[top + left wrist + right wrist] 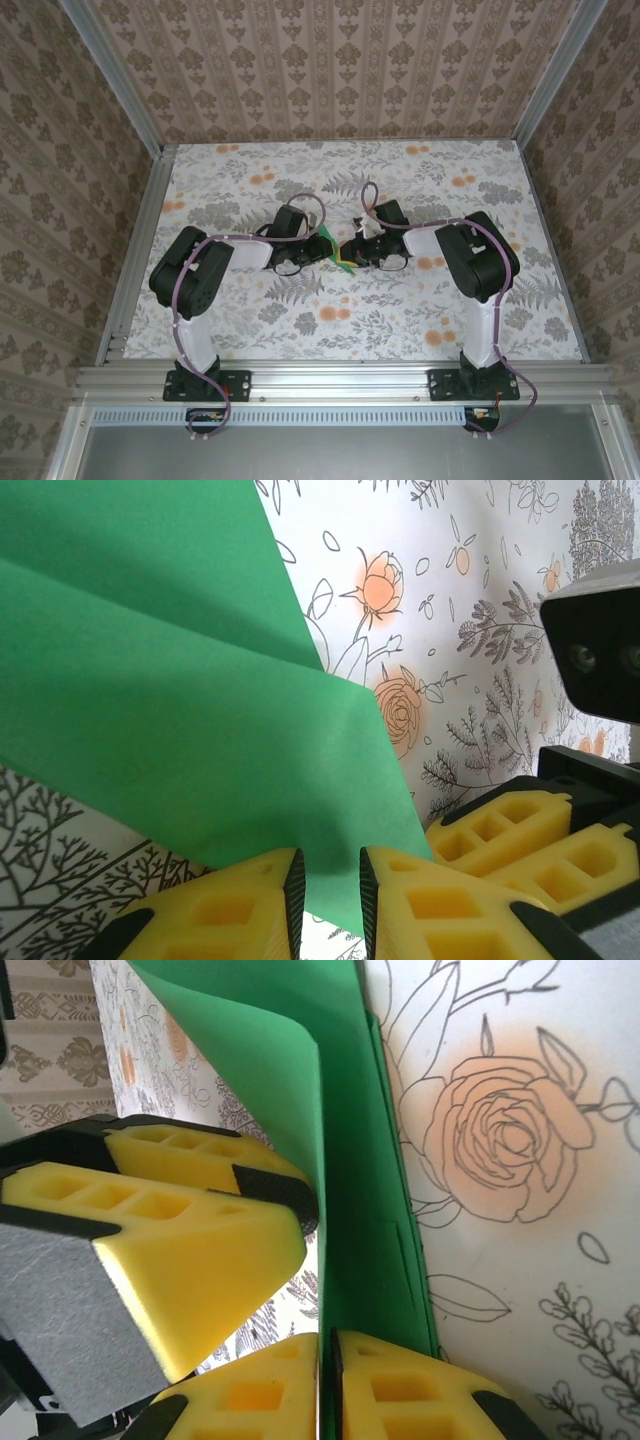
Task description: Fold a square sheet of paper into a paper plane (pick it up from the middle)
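Note:
The green sheet of paper (pixel 328 243) sits mid-table, folded into layers, between both grippers. My left gripper (pixel 318 256) reaches it from the left and my right gripper (pixel 350 256) from the right. In the left wrist view the paper (pixel 180 680) shows a diagonal fold. Its lower corner runs between my left gripper's (pixel 332 880) pads, which stand a narrow gap apart without pinching it. The right arm's yellow fingers (pixel 500 825) touch the paper's right edge. In the right wrist view my right gripper (pixel 327 1345) is closed on a thin upright paper (pixel 370 1210) layer. The left fingers (pixel 190 1240) sit beside a curled flap.
The table (pixel 400 320) has a flower-print cover. Aluminium rails (pixel 340 380) run along its near edge and both sides, and patterned walls stand close behind and to either side. Both arm bases are bolted at the near rail.

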`<action>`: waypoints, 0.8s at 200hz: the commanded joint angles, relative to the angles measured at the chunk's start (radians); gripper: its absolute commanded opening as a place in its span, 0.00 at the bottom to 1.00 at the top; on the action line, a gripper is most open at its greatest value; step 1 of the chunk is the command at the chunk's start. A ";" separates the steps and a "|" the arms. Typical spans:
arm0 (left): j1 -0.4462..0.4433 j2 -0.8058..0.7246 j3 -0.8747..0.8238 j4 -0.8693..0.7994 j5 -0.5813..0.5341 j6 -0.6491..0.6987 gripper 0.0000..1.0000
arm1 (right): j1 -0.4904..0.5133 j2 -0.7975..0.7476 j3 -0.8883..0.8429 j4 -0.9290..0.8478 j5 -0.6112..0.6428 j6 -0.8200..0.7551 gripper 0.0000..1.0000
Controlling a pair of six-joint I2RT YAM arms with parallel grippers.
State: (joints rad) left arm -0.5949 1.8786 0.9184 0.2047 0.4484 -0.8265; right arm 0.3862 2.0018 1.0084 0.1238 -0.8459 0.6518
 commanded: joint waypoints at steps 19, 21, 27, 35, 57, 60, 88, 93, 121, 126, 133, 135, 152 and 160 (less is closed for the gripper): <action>0.010 0.042 0.008 -0.073 -0.033 -0.010 0.25 | -0.003 -0.049 -0.025 -0.050 -0.020 -0.024 0.15; 0.010 0.043 0.010 -0.072 -0.032 -0.010 0.25 | -0.003 -0.050 -0.026 -0.051 -0.019 -0.026 0.15; 0.011 0.043 0.010 -0.073 -0.033 -0.009 0.25 | -0.003 -0.050 -0.028 -0.054 -0.017 -0.029 0.15; 0.012 0.045 0.011 -0.074 -0.033 -0.010 0.25 | -0.003 -0.050 -0.033 -0.061 -0.014 -0.034 0.14; 0.012 0.045 0.012 -0.075 -0.031 -0.007 0.25 | -0.003 -0.043 -0.043 -0.079 -0.009 -0.046 0.13; 0.012 0.045 0.013 -0.076 -0.031 -0.008 0.25 | -0.003 -0.042 -0.045 -0.080 -0.009 -0.047 0.13; 0.014 0.045 0.012 -0.079 -0.032 -0.008 0.25 | -0.003 -0.036 -0.054 -0.097 0.004 -0.058 0.10; 0.014 0.046 0.012 -0.079 -0.032 -0.008 0.25 | -0.003 -0.034 -0.054 -0.104 0.009 -0.060 0.09; 0.014 0.048 0.014 -0.084 -0.033 -0.008 0.25 | -0.003 -0.025 -0.039 -0.151 0.041 -0.085 0.04; 0.014 0.048 0.016 -0.088 -0.032 -0.008 0.25 | -0.003 -0.025 -0.039 -0.154 0.045 -0.087 0.03; 0.014 0.048 0.017 -0.089 -0.033 -0.007 0.25 | -0.003 -0.026 -0.036 -0.159 0.050 -0.088 0.03; 0.015 0.048 0.017 -0.090 -0.033 -0.008 0.25 | -0.002 -0.026 -0.034 -0.162 0.052 -0.090 0.02; 0.015 0.051 0.019 -0.099 -0.033 -0.010 0.25 | -0.003 -0.032 -0.022 -0.174 0.050 -0.095 0.02; 0.015 0.052 0.021 -0.100 -0.032 -0.010 0.25 | -0.004 -0.041 -0.018 -0.173 0.041 -0.095 0.04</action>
State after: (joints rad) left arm -0.5934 1.8843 0.9356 0.1764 0.4500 -0.8303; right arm 0.3862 1.9816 0.9813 0.0460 -0.8227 0.5819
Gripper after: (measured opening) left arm 0.248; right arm 0.057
